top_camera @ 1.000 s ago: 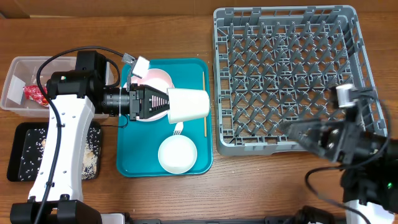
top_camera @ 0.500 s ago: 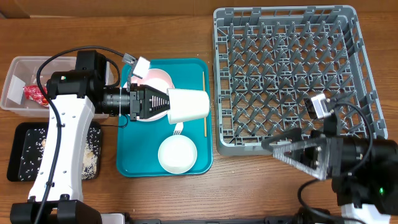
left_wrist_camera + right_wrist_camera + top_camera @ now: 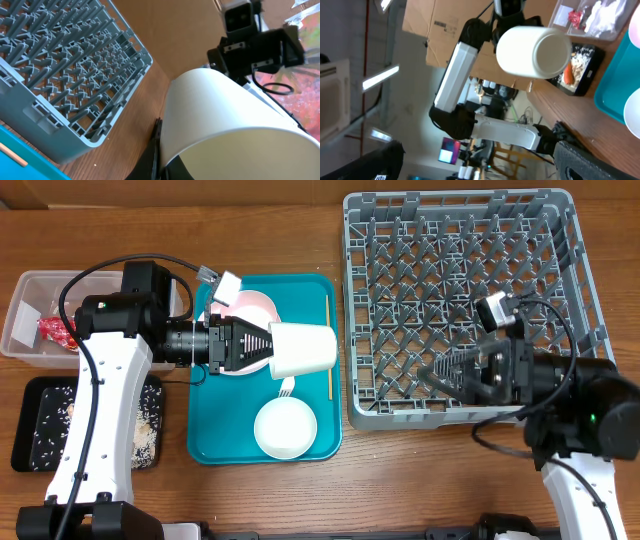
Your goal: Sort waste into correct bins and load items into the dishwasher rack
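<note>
Pinched narrow on the rim of the small white cup [image 3: 303,349], the left end effector [image 3: 262,346] held it on its side above the teal tray [image 3: 215,435], mouth toward the wrist. The right end effector [image 3: 434,372] hung wide, holding nothing, over the front part of the dishwasher rack [image 3: 455,198]. My worry was the grip: a pinch on one thin wall could let the cup swivel or slip, dropping it onto the white bowl [image 3: 285,427] and plastic fork [image 3: 287,387] below. Carried low, it could clip the rack's side wall, and the right arm sat in the likely path, so the two could collide. The teal tray also carried a pale plate [image 3: 250,308] and a wooden chopstick [image 3: 328,345]. The clear tub [image 3: 18,348] held the red wrapper [image 3: 55,330] and white tissue [image 3: 598,12]. The black tray [image 3: 18,420] held rice scraps [image 3: 45,445] and, in the right wrist view, a carrot [image 3: 568,75]. I saw only pegs in the rack.
</note>
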### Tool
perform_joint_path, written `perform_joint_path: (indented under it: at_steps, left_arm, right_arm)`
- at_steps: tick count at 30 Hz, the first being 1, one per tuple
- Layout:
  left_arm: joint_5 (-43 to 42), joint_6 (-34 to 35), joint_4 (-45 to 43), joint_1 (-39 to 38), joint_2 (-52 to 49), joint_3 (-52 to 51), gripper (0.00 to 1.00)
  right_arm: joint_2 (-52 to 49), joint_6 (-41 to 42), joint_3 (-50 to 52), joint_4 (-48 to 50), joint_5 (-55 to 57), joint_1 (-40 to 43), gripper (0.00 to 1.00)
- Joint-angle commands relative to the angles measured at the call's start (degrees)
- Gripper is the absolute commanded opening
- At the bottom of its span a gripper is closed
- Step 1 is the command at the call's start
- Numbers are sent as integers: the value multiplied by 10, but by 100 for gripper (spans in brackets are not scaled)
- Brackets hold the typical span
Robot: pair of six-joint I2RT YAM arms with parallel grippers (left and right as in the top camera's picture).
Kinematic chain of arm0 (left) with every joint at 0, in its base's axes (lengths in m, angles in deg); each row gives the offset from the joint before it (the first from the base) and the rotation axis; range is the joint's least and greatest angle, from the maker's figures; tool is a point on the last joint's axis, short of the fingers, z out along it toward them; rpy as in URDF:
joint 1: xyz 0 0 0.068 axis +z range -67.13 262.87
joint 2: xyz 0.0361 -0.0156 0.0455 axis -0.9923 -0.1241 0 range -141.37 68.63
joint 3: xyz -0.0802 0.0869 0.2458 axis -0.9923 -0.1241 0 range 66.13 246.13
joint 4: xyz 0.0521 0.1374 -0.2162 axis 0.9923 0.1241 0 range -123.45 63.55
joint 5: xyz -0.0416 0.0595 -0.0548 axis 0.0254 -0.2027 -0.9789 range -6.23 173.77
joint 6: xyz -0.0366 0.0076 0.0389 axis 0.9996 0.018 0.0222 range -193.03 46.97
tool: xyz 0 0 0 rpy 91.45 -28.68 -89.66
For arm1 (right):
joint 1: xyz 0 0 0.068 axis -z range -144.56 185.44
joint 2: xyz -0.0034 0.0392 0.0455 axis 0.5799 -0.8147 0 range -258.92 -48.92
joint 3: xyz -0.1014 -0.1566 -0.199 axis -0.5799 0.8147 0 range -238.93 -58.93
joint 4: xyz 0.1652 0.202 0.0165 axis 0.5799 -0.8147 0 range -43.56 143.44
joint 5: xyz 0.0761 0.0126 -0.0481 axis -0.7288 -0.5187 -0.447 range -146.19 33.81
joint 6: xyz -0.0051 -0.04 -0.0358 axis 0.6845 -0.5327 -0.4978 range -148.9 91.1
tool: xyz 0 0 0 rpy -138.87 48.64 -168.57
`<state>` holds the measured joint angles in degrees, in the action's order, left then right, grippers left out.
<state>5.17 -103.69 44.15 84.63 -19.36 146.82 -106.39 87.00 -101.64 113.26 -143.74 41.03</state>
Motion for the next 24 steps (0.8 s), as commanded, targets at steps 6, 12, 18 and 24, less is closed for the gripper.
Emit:
perform_joint_path:
  at_steps: [6, 12, 18, 24]
  left_arm:
    - [1, -17, 11, 1, 1, 0, 4]
    - [9, -15, 14, 1, 1, 0, 4]
    - [9, -16, 15, 1, 1, 0, 4]
    - [8, -15, 15, 1, 1, 0, 4]
  right_arm:
    - [288, 80, -13, -177, -23, -24, 99]
    - [284, -146, -13, -266, 142, 67, 100]
    - [269, -216, -20, -119, 350, 130, 100]
    - [262, -558, -20, -276, 504, 160, 100]
